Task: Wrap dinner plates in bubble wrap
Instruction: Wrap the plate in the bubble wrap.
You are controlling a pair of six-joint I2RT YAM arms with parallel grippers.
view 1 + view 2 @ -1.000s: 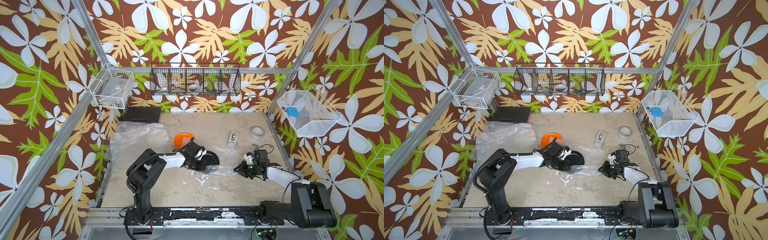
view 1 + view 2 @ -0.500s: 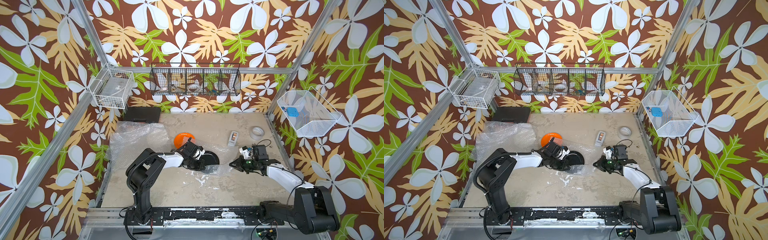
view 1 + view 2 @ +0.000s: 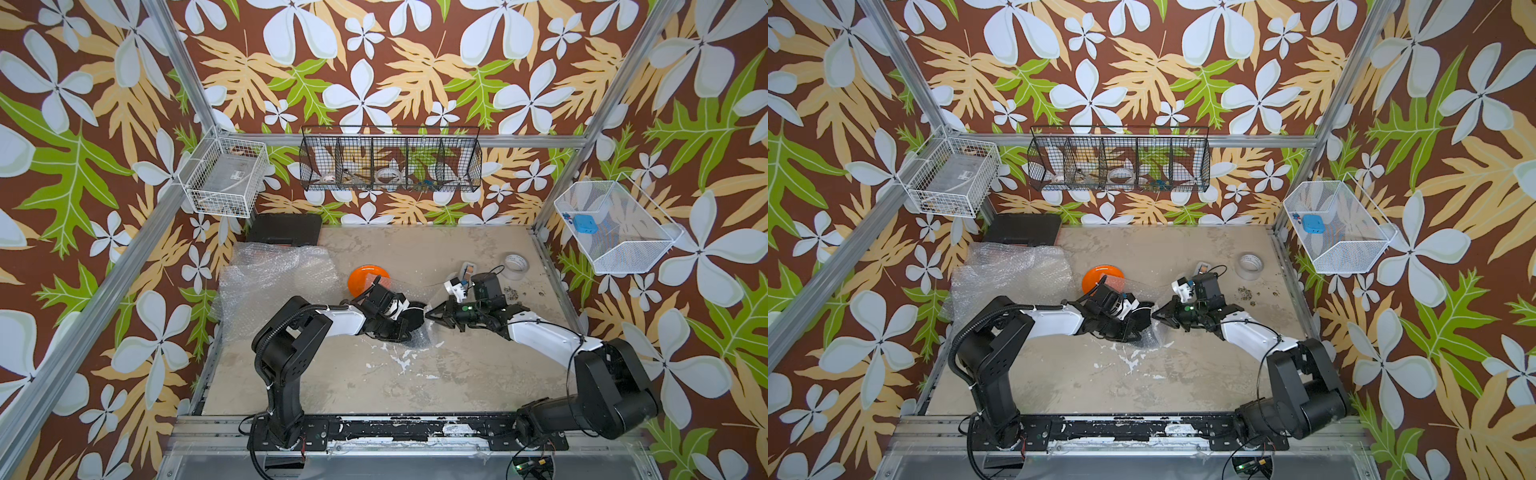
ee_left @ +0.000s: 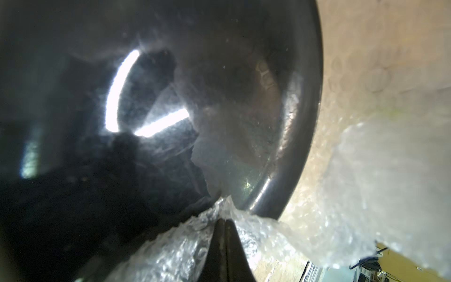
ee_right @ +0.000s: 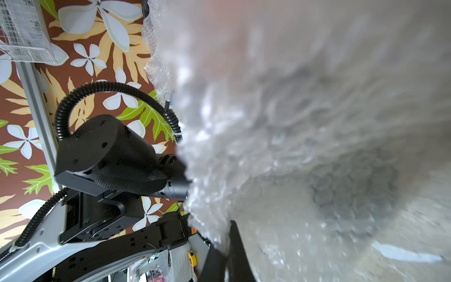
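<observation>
Task is sitting at an early stage, judging by the layout. Black plate [image 3: 415, 318] is lying on a bubble wrap sheet [image 3: 420, 338]. It's only partly covered: its glossy face is showing bare in the left wrist view. Orange plate [image 3: 368, 277] is lying just behind the black plate, with a corner of the sheet over its edge. Cream plate isn't showing in any view. Bubble wrap pile [image 3: 274, 278] is sitting well apart from the black plate, on the left arm's side, apparently unused. Tape roll [image 3: 516, 264] is lying well apart on the right arm's side.

Left gripper [image 4: 225, 222] is hanging low at the black plate's rim, arm reaching forward across the table. Its jaws are pinched tight on a crumpled fold of the sheet.

Right gripper [image 3: 430, 316] is pointing in at the black plate from the opposite side, wrist raised and arm stretched. Its fingers are pressed together with wrap bunched at them, so it's probably gripping the sheet's edge, though that view is blurry.

Likely remaining: folding the sheet over the black plate, then wrapping the other plates.
</observation>
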